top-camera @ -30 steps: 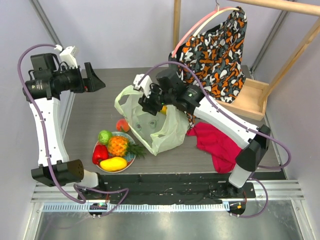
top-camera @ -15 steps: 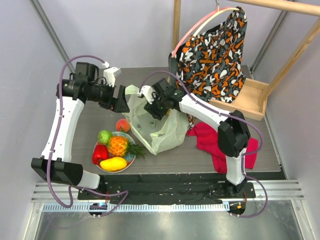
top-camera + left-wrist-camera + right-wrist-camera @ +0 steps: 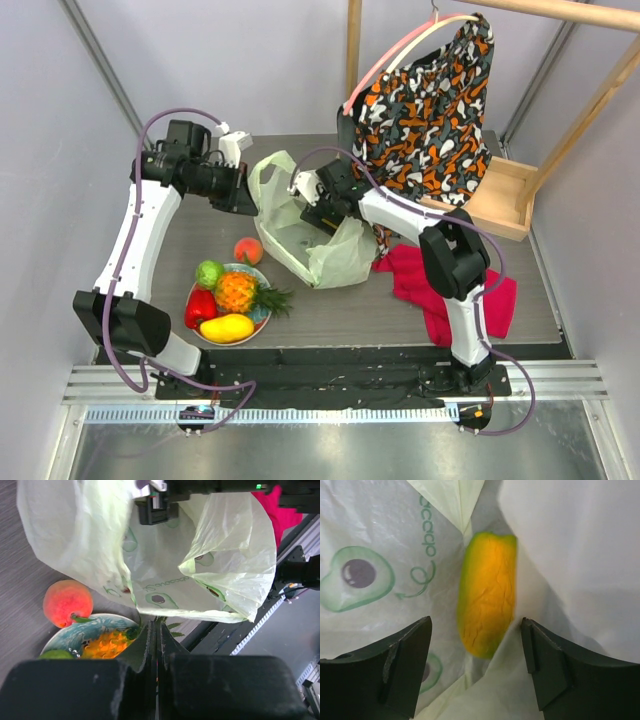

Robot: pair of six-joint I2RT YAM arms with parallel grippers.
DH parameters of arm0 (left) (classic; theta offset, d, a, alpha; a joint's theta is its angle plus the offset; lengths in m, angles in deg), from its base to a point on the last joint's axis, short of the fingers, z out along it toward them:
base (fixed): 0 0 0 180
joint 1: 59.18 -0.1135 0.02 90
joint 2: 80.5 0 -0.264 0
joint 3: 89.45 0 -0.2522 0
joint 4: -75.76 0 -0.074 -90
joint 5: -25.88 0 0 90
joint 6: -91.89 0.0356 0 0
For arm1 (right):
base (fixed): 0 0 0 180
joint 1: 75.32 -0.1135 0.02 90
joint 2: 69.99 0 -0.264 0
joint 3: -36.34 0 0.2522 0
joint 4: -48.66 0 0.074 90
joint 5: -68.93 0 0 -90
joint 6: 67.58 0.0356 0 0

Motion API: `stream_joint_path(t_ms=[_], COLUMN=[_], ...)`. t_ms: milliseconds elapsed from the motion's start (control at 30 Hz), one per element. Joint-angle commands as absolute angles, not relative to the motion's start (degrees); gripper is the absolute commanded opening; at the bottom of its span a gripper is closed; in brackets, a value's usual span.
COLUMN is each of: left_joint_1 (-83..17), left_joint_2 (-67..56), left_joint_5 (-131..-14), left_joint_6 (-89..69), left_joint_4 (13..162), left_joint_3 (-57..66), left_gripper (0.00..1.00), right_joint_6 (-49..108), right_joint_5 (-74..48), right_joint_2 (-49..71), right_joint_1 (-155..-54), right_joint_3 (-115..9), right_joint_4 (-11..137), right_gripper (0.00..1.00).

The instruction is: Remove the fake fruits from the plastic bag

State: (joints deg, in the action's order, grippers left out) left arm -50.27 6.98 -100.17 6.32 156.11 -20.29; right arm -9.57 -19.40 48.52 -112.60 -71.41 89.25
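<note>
Holds right pincer (image 3: 476,630) wide open inside plastic bag (image 3: 375,535), mango (image 3: 487,595) just ahead, ungripped; holds left pincer (image 3: 156,630) shut, empty.

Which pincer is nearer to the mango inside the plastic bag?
Right. The right pincer is inside the plastic bag, open, the mango directly ahead of it. The left pincer is shut near the bag's rim, outside.

The plastic bag (image 3: 310,240) is translucent pale yellow-green, printed with green avocados with dark brown pits and green lettering. The mango (image 3: 487,612) inside it is yellow-orange, edged green. The peach (image 3: 247,250) is pink-orange, the plate (image 3: 67,635) teal, the garment (image 3: 430,100) blotched orange, black and white, and the cloth (image 3: 440,290) red.
</note>
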Motion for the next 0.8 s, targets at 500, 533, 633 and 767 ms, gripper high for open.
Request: stream_joint_path(t_ms=[500, 533, 633, 767], left_joint_1=[-50.04, -50.12, -50.04, -50.12], left_joint_2=[6.42, 6.34, 6.25, 6.86], left_joint_5=[-102.61, -102.44, -102.61, -103.05], left_joint_6=[4.96, 4.97, 4.44, 4.35], left_joint_4=[153.51, 153.42, 152.72, 152.01], left_joint_3=[-17.87, -17.69, -17.08, -17.34], left_gripper=[0.00, 0.00, 0.00, 0.00], right_joint_6=[-13.27, -11.70, -10.54, -13.18], right_joint_5=[-10.20, -6.52, 8.42, 14.96], right_joint_2=[54.66, 52.81, 46.91, 46.02], right_joint_1=[-108.20, -107.67, -105.65, -105.56], right_joint_3=[-82.02, -81.31, -79.38, -75.53], right_joint_4=[85.36, 85.88, 91.84, 104.76], right_gripper=[0.48, 0.47, 0.50, 0.58])
